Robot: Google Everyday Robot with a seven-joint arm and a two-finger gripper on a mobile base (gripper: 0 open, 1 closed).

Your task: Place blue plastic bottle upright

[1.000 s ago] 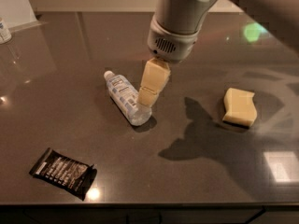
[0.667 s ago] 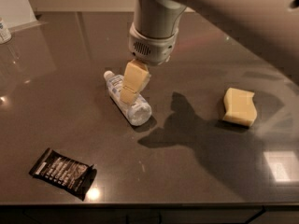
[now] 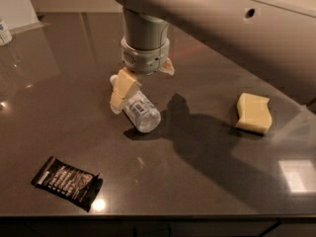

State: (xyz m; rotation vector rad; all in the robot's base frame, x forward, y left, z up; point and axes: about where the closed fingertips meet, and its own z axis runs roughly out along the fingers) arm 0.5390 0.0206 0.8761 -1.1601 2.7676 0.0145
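Note:
The blue plastic bottle (image 3: 140,111) lies on its side on the dark table (image 3: 207,181), left of centre, with its white cap end pointing to the back left. It is clear with a pale blue-and-white label. My gripper (image 3: 143,90) hangs from the grey wrist right above the bottle's cap half. It is open: one yellow finger (image 3: 123,90) stands at the bottle's near-left side, and the other (image 3: 168,67) shows behind the wrist on the far side. The bottle's neck is partly hidden by the near finger.
A black printed snack packet (image 3: 64,181) lies near the table's front edge at the left. A yellow sponge (image 3: 254,113) lies at the right. A stubby white container (image 3: 4,32) stands at the far left edge. The arm spans the top of the view.
My gripper has moved left and come down over the bottle, from beside its base end to above its cap half. The bottle has stayed where it was.

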